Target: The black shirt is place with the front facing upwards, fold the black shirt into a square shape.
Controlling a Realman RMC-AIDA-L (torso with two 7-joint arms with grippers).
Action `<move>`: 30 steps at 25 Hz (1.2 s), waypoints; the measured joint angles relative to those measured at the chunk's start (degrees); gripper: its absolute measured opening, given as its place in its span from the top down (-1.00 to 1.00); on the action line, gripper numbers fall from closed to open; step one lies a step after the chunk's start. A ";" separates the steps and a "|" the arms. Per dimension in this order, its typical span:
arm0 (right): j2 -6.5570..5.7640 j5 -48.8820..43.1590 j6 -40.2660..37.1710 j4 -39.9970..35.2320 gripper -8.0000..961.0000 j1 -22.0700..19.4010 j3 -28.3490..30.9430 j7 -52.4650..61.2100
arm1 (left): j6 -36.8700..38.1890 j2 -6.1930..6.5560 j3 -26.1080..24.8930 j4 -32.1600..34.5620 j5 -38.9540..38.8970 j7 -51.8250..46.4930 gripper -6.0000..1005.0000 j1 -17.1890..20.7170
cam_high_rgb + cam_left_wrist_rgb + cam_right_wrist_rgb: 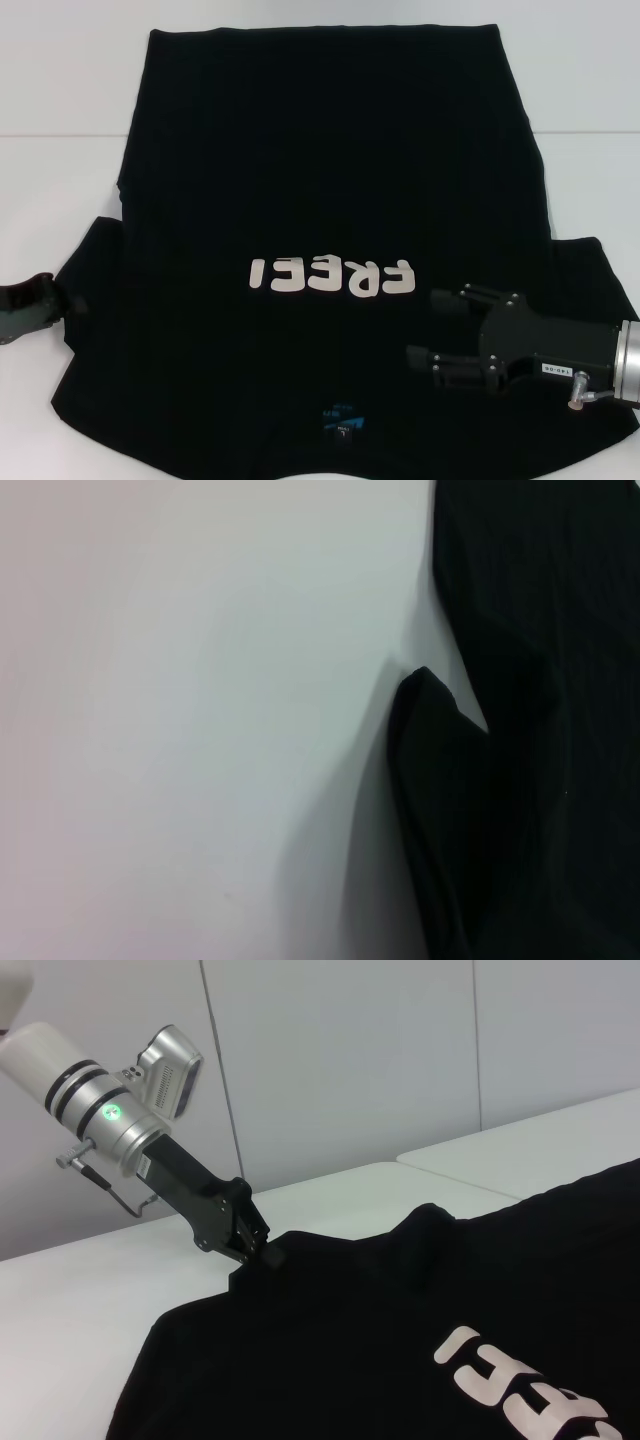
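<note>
The black shirt (pixel 330 190) lies spread front-up on the white table (pixel 60 90), its cream letters (pixel 332 277) reading upside down to me and the blue neck label (pixel 340 424) at the near edge. My left gripper (pixel 66 303) is at the tip of the shirt's left sleeve. The right wrist view shows the left gripper (pixel 254 1251) with its fingers together, pinching the sleeve edge (pixel 276 1256). The left wrist view shows only the sleeve corner (pixel 432 695) on the table. My right gripper (pixel 423 326) hovers open over the shirt to the right of the letters, holding nothing.
Bare white table (pixel 200 730) extends left of the sleeve, and a strip shows beyond the hem (pixel 320 32). A table seam (pixel 60 133) runs across at the far side. A pale wall (pixel 400 1050) stands behind the table.
</note>
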 joint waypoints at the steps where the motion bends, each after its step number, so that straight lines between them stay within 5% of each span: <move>1: 0.00 0.00 0.00 0.00 -0.84 0.00 0.02 0.00 | 0.00 0.00 0.01 0.00 0.00 0.00 0.94 0.01; 14: 0.00 0.55 0.01 0.08 -0.85 0.00 0.15 0.00 | 0.03 1.46 -5.68 2.80 -0.16 1.46 0.95 1.57; 30: 0.00 0.71 0.01 0.54 -0.84 0.00 0.17 0.00 | 1.91 3.29 -6.52 5.61 -0.18 0.90 0.94 0.66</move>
